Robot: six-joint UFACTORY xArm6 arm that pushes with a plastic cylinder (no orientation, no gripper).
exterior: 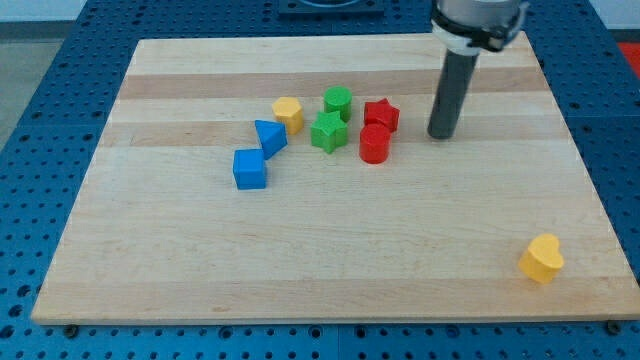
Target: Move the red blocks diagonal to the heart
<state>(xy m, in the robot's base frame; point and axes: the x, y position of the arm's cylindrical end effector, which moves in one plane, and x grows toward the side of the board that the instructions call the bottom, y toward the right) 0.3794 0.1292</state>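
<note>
A red star block [381, 115] and a red cylinder [374, 144] sit together near the board's middle top, the cylinder just below the star. A yellow heart [541, 258] lies alone near the view's bottom right corner. My tip [441, 135] rests on the board to the right of the red star, a short gap away and not touching it. The rod rises from it toward the view's top.
A green cylinder [338, 101] and green star [328, 132] sit left of the red blocks. A yellow hexagon [288, 112], blue triangle [269, 136] and blue cube [250, 169] lie further left. The wooden board [300, 260] ends at blue perforated table edges.
</note>
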